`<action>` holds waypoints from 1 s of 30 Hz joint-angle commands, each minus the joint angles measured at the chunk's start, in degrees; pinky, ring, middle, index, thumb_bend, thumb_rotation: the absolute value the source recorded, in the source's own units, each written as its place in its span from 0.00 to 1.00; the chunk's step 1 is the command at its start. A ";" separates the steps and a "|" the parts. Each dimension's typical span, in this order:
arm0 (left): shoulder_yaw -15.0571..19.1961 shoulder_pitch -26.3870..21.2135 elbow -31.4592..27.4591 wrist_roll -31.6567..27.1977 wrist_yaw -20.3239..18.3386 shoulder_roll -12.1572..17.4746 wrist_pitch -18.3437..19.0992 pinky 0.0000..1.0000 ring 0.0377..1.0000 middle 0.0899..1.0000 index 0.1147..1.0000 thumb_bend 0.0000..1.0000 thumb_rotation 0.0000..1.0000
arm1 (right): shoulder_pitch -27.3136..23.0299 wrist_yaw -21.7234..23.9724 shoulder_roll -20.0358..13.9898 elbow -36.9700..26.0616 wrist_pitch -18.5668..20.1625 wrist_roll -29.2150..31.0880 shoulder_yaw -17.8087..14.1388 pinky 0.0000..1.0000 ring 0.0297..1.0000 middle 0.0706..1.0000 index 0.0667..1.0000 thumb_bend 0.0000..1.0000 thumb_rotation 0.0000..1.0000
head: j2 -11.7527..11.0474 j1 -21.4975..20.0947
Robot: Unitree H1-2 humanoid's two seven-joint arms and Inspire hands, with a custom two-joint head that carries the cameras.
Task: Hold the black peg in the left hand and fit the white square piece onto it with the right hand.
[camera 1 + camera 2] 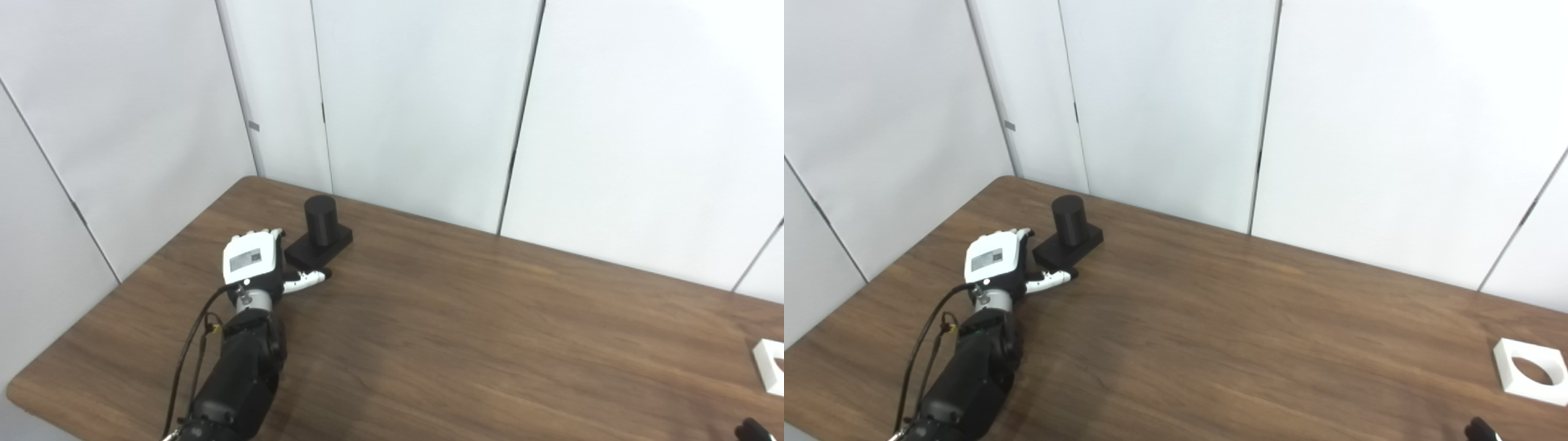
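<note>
— Hand first: how is your left one?

— My left hand (252, 262) lies low over the table (465, 331) with the fingers spread apart, and it grasps nothing. The thumb (309, 278) reaches out along the near corner of the black peg's square base; if it really touches the base, I cannot tell.

— And the peg itself?

— The black peg (1070, 229) stands upright on its base, just beside my fingertips, on their far right side, near the back left corner of the table.

— Your right hand?

— Only a dark tip of my right hand (1479, 429) shows at the bottom edge, so its state I cannot tell. The white square piece (1531, 370) with the round hole lies flat near the table's right edge, well apart from the peg.

— Room to move?

— Between peg and piece the wood is bare. The white wall panels (422, 104) stand close behind the peg.
</note>
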 commanded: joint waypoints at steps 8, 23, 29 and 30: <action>-1.22 -5.27 4.34 -6.79 8.22 1.17 -1.74 0.81 0.87 0.83 0.70 0.82 0.57 | 0.40 0.20 0.71 -1.53 1.37 0.04 0.30 0.93 0.94 0.92 0.89 0.46 1.00 | 0.26 -0.13; -4.74 -5.94 9.14 -4.44 13.07 1.57 0.28 0.76 0.81 0.77 0.64 0.82 0.53 | 0.38 0.40 0.66 -2.08 2.71 0.77 0.07 0.93 0.95 0.93 0.89 0.47 1.00 | 0.55 -0.14; -5.90 -5.83 11.01 -3.16 14.50 1.88 0.25 0.77 0.81 0.77 0.63 0.84 0.48 | 0.43 0.07 0.51 -2.39 2.76 -0.29 0.24 0.91 0.94 0.91 0.88 0.46 1.00 | 0.76 -0.19; -6.06 -5.83 11.27 -3.32 14.80 1.91 0.24 0.77 0.81 0.77 0.62 0.84 0.48 | 0.44 -0.10 0.57 -2.53 2.91 -0.62 0.25 0.91 0.94 0.91 0.88 0.47 1.00 | 0.76 -0.19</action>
